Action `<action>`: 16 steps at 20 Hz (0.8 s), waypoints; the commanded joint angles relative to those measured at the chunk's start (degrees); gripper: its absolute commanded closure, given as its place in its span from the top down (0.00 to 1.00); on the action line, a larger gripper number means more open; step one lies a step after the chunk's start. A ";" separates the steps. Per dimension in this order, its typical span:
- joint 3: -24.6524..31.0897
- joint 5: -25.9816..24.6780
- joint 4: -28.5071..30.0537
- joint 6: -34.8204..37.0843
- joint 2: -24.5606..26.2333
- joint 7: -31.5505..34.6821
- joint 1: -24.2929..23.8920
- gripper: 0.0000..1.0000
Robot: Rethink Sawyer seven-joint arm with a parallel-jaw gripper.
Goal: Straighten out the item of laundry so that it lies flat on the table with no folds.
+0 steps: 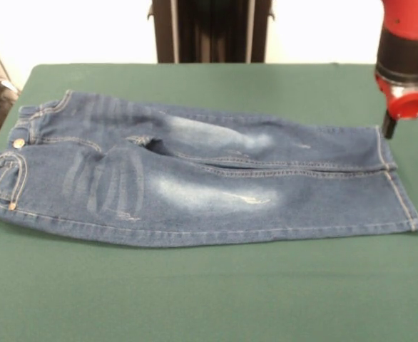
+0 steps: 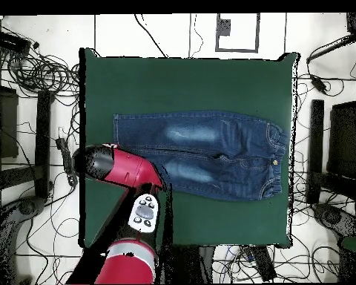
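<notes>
Jeans lie spread flat on the green desk; end effector beside the hems, opening indiscernible.

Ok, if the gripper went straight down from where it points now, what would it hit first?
The gripper would most likely meet the green table right beside the leg hems of the jeans, not the denim. Depth is unclear, so it might clip a hem.

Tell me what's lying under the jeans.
The jeans lie spread on the green table, whose cloth shows on every side of them. The part beneath the denim is covered, so anything there cannot be seen. The arm overlaps one leg hem from above.
</notes>
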 commanded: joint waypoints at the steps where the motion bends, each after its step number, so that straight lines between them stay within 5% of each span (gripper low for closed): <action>1: 4.57 3.06 4.17 4.03 -1.72 7.76 -1.93 0.00; 7: 3.16 -3.73 4.90 4.62 -2.99 -3.84 -10.86 0.00; 16: 0.25 -17.88 -7.90 14.25 -0.35 -10.80 -19.12 0.00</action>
